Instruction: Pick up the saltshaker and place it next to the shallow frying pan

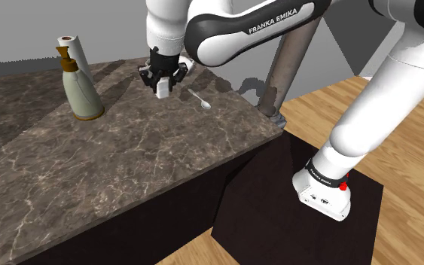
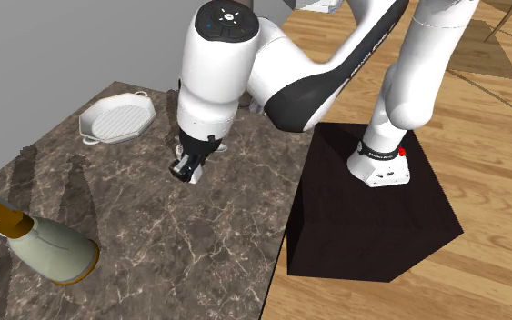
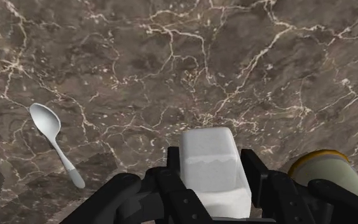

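Black claw (image 1: 163, 84) was clamped narrow on the white saltshaker (image 3: 212, 153), which hung between its fingers over the dark marble counter (image 1: 127, 166), seemingly lifted clear of it. By my reading the pick-up was done and the carry was in hand. The next move called for a sweep across the counter toward the white frying pan (image 2: 117, 119), well apart near a corner, then a gentle lowering beside its rim. A small spoon (image 3: 46, 121) lay near the claw.
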